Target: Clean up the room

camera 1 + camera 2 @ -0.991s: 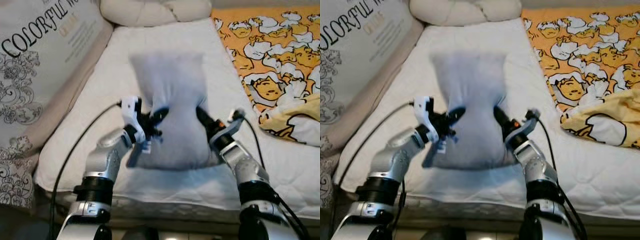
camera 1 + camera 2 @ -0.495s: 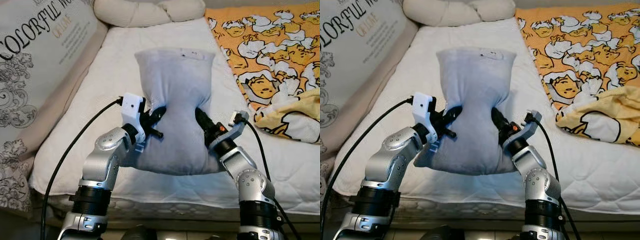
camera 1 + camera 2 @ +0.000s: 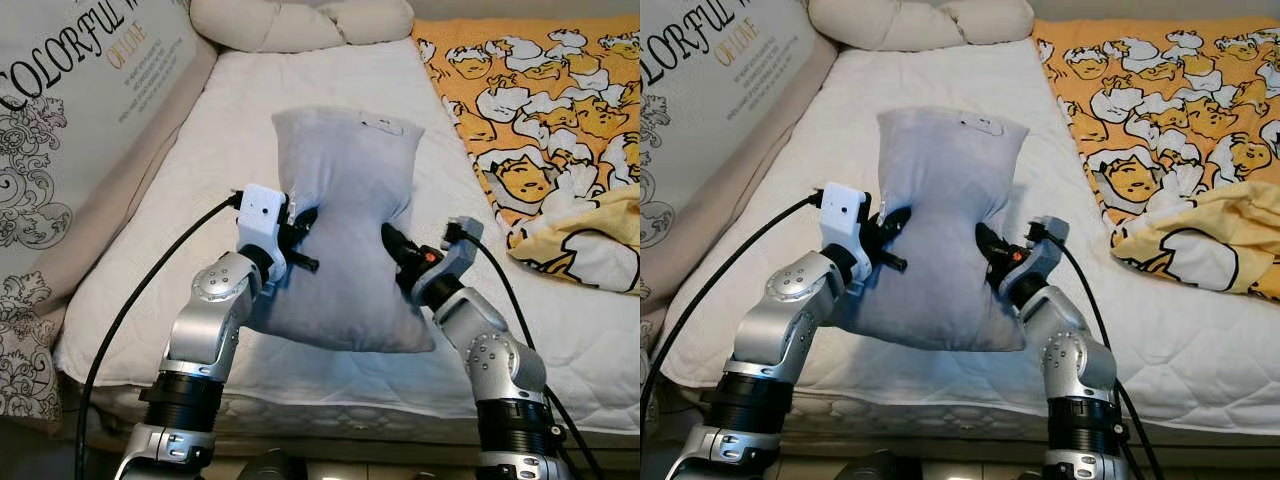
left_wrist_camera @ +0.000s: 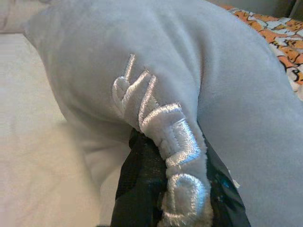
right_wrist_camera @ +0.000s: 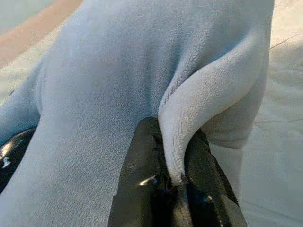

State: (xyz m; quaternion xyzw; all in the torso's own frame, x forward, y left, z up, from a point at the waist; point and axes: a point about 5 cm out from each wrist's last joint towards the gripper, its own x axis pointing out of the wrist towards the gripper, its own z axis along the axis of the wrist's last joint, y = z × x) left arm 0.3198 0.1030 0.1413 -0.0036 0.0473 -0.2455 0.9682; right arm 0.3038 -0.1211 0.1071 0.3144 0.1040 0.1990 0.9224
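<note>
Apparently both grippers, left and right, pinch the grey pillow aloft.

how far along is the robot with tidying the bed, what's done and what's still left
In hand: the grey pillow is pinched on both sides, left gripper and right gripper each shut on a fold, held over the white mattress. Nothing looks finished yet. Left: placing the pillow, and the crumpled yellow blanket at the right.
</note>
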